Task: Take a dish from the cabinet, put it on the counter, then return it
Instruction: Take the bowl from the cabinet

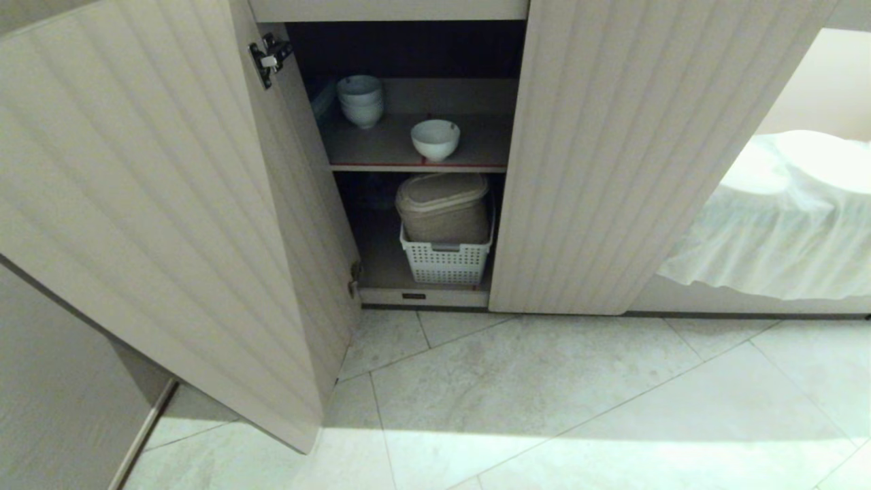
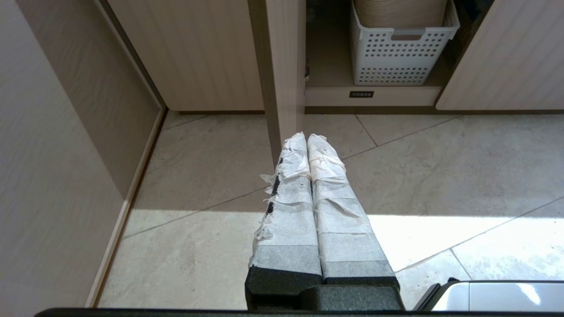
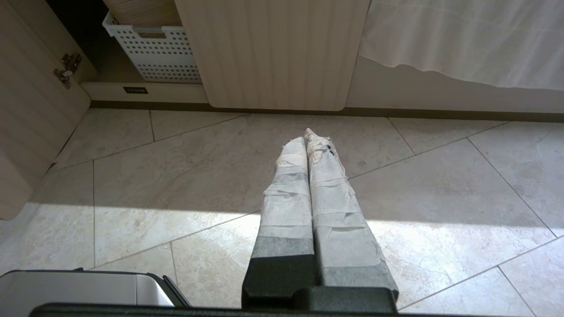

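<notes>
The dish (image 1: pixel 435 139), a small white bowl, stands alone near the front of the upper shelf inside the cabinet (image 1: pixel 422 95), whose left fluted door (image 1: pixel 156 204) is swung wide open. The shelf's front edge carries red tape. My left gripper (image 2: pixel 307 137) hangs low over the floor tiles in front of the open door's edge, its taped fingers pressed together and empty. My right gripper (image 3: pixel 306 137) is likewise shut and empty above the floor, before the closed right door (image 3: pixel 273 53). Neither arm shows in the head view. The counter is out of view.
A stack of white bowls (image 1: pixel 360 101) sits at the shelf's back left. Below, a white perforated basket (image 1: pixel 446 262) holds a beige lidded container (image 1: pixel 444 204). White cloth (image 1: pixel 782 218) drapes the opening to the right. A wall panel (image 2: pixel 66 154) stands left of the door.
</notes>
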{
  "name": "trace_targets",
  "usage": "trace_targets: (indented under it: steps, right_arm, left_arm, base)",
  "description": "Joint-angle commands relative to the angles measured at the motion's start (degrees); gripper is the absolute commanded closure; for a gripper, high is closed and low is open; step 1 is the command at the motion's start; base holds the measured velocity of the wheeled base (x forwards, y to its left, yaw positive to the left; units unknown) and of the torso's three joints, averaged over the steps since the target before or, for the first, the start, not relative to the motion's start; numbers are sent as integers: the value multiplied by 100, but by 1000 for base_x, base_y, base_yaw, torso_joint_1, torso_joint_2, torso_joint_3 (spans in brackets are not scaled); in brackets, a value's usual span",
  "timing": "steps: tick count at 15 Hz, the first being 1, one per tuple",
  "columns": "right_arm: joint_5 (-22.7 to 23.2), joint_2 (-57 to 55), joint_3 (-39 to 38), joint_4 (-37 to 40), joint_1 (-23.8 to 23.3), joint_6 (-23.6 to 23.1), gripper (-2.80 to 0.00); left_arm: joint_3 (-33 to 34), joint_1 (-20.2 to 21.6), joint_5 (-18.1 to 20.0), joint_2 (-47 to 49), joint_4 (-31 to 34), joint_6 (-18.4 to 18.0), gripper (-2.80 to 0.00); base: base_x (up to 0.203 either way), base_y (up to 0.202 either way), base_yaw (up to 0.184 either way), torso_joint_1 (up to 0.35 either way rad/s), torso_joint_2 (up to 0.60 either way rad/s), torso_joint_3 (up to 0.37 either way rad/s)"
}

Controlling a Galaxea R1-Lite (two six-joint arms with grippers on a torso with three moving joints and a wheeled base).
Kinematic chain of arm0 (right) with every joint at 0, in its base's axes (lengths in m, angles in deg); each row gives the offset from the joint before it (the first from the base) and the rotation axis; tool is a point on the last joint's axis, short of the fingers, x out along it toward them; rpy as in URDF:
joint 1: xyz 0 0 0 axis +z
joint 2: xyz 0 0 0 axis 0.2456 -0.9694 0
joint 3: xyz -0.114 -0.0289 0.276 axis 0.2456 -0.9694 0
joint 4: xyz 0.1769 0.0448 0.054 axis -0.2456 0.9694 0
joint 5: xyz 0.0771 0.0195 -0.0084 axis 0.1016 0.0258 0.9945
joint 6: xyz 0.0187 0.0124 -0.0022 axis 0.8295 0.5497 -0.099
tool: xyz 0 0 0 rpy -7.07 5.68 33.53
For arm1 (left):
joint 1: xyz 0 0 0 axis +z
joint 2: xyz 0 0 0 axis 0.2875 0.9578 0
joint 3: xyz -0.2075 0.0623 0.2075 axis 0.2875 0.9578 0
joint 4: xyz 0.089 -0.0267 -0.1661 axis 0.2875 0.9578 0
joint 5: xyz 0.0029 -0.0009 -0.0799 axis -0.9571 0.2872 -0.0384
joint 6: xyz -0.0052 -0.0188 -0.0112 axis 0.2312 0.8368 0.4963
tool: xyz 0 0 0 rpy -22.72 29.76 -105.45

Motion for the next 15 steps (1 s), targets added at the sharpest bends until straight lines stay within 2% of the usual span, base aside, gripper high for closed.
trace_targets:
  steps: [1, 15]
  right_arm:
    - [0, 2, 0, -2, -3, 0, 0]
    - [0, 2, 0, -2, 3, 0, 0]
  left_arm:
    - [1, 2, -2, 0, -2, 0, 0]
    - [1, 2, -2, 0, -2, 0, 0]
  base:
    - [0, 0, 0, 0, 0, 0]
    - [0, 0, 0, 0, 0, 0]
